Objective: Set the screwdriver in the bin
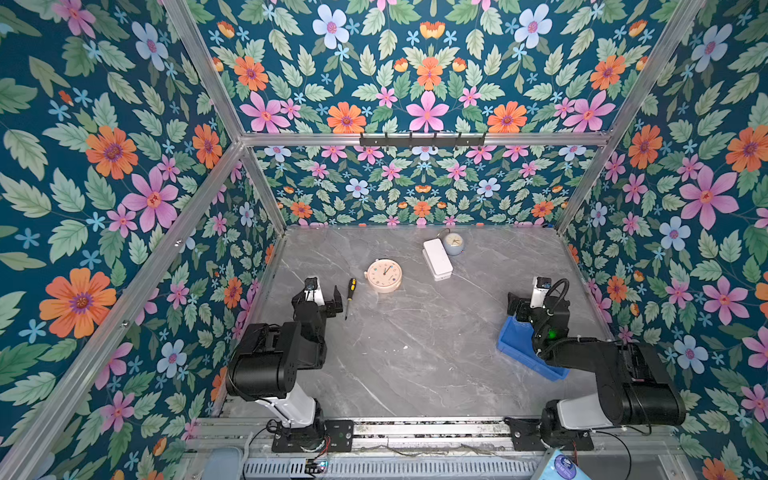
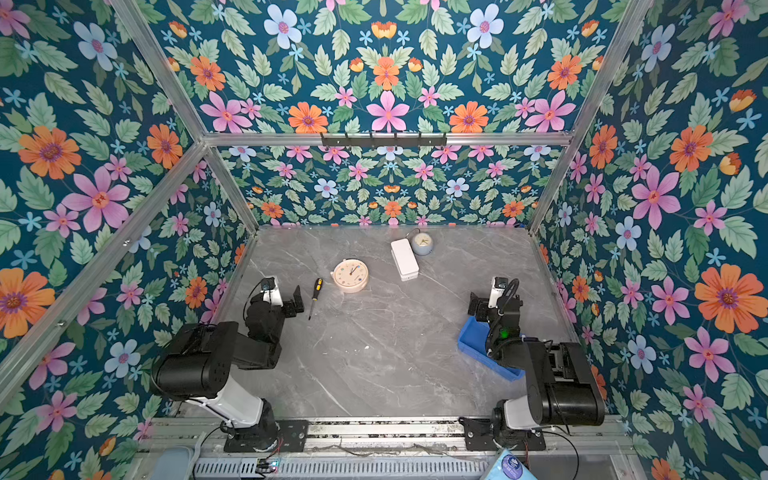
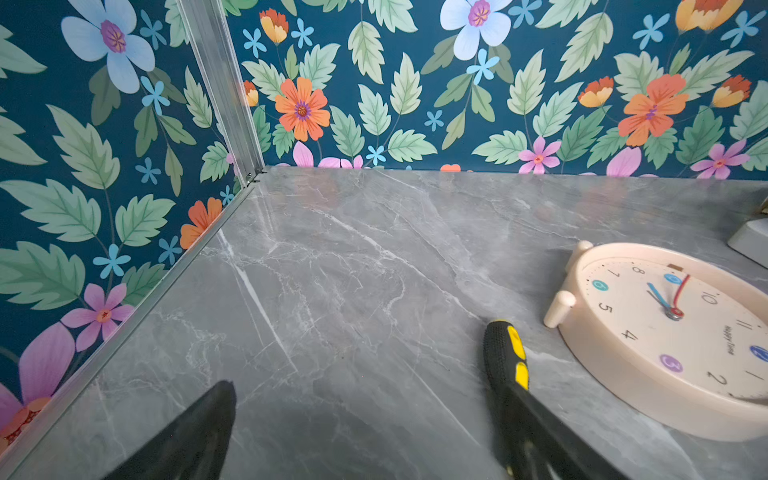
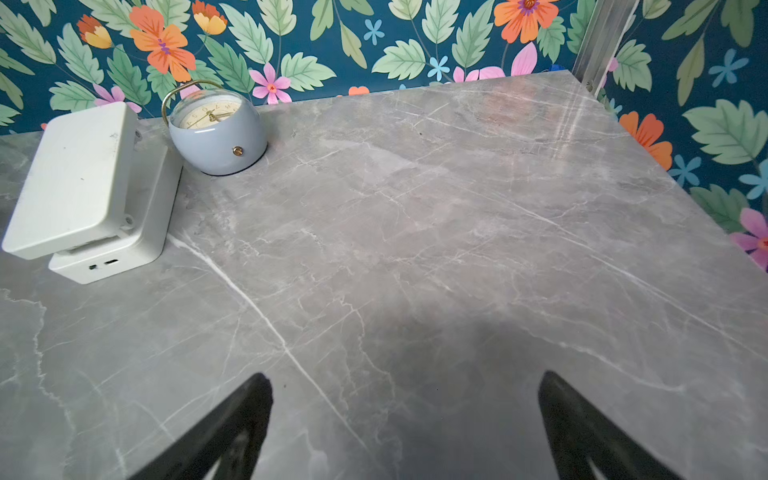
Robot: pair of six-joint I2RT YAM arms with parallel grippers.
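Right, nearest me both arms sit low at the front of the grey marble-look table (image 1: 415, 353). The left gripper (image 3: 370, 390) has its fingers spread wide with nothing between them. The right gripper (image 4: 405, 378) is just as wide and just as empty. The blue bin (image 1: 513, 345) lies at the front right, partly hidden beneath the right arm. The screwdriver (image 1: 350, 293) lies flat on the tabletop just beside the left gripper, on its inner side and well apart from the bin. Its black-and-yellow handle points to the back wall and its thin shaft points toward me. I judge it light, rigid and ready to roll. The slim shaft looks smooth enough to slip or pivot, so I would close across the textured handle, near where it meets the shaft. Just beyond the handle, close but not touching, a peach alarm clock (image 3: 665, 332) lies face up, and its dial reads "HappyTime" among coloured numerals. Farther back stands a white box (image 4: 79, 187) with its lid askew and no writing I can see. Just beside it is a small blue-grey clock (image 4: 218, 133) showing numerals only, with no brand I can make out.
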